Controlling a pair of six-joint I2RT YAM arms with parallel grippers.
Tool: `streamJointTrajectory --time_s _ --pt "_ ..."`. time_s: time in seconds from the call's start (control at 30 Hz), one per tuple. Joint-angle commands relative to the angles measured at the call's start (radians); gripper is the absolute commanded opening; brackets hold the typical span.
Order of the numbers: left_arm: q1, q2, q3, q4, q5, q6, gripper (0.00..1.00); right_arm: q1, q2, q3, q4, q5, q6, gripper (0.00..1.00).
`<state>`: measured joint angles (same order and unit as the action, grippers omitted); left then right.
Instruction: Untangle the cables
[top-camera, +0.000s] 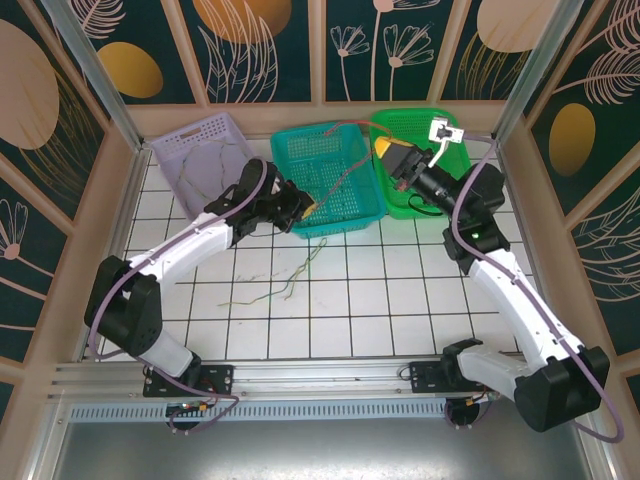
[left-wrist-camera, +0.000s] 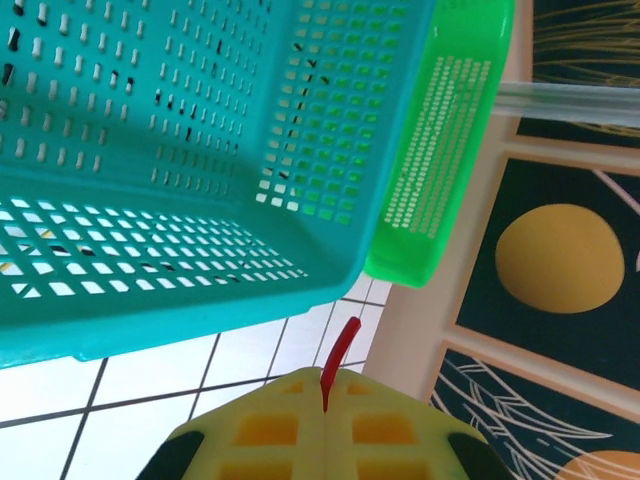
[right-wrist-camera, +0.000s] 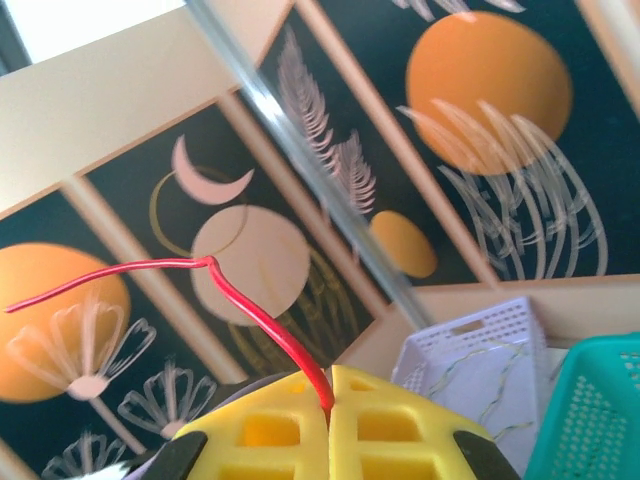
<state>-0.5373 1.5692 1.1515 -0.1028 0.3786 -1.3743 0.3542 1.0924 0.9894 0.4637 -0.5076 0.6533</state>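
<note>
One red cable (top-camera: 350, 178) stretches between both grippers over the teal basket (top-camera: 340, 218). My left gripper (top-camera: 305, 207) is at the basket's front left corner, and its yellow pads are shut on a short red cable end (left-wrist-camera: 340, 350). Over the green basket (top-camera: 412, 122), my right gripper (top-camera: 386, 152) is shut on the same red cable (right-wrist-camera: 265, 325), which curls up and away to the left. Thin green and yellow cables (top-camera: 288, 285) lie loose on the white tiles in the middle. More pale cables (right-wrist-camera: 480, 385) rest in the lilac basket (right-wrist-camera: 470, 335).
Three baskets line the back: lilac (top-camera: 200, 135), teal and green. The teal basket's wall (left-wrist-camera: 200, 180) hangs close above my left fingers, with the green basket (left-wrist-camera: 440, 150) beside it. Wooden walls and metal posts (top-camera: 90, 70) enclose the tiled floor.
</note>
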Motion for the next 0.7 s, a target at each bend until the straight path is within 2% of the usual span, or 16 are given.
streamJointTrajectory --time_s 0.0,0.13,0.17,0.2,0.23,0.27,0.37,0.53,0.67 --pt "0.005 -0.015 0.019 0.005 -0.026 -0.065 0.0 0.026 0.03 0.079 -0.029 0.184 -0.048 0.0" --pt "0.0 -0.028 0.025 0.019 0.008 -0.056 0.0 0.043 0.084 0.165 -0.099 0.186 -0.1 0.0" --pt "0.002 -0.037 0.036 0.008 0.001 -0.048 0.08 0.045 0.097 0.188 -0.127 0.178 -0.121 0.0" --pt "0.001 -0.054 0.056 -0.022 -0.023 -0.031 0.21 0.047 0.109 0.212 -0.16 0.173 -0.147 0.0" --pt "0.001 -0.076 0.088 -0.069 -0.072 -0.008 0.35 0.047 0.116 0.23 -0.194 0.175 -0.173 0.0" --pt "0.0 -0.096 0.121 -0.107 -0.113 0.015 0.44 0.046 0.122 0.242 -0.221 0.177 -0.194 0.0" --pt "0.001 -0.146 0.243 -0.227 -0.227 0.089 0.61 0.044 0.141 0.279 -0.301 0.176 -0.268 0.0" --pt "0.001 -0.155 0.431 -0.357 -0.306 0.133 0.67 0.045 0.162 0.308 -0.347 0.197 -0.315 0.0" --pt "-0.001 -0.147 0.504 -0.257 -0.276 0.078 0.69 0.068 0.181 0.319 -0.367 0.245 -0.34 0.0"
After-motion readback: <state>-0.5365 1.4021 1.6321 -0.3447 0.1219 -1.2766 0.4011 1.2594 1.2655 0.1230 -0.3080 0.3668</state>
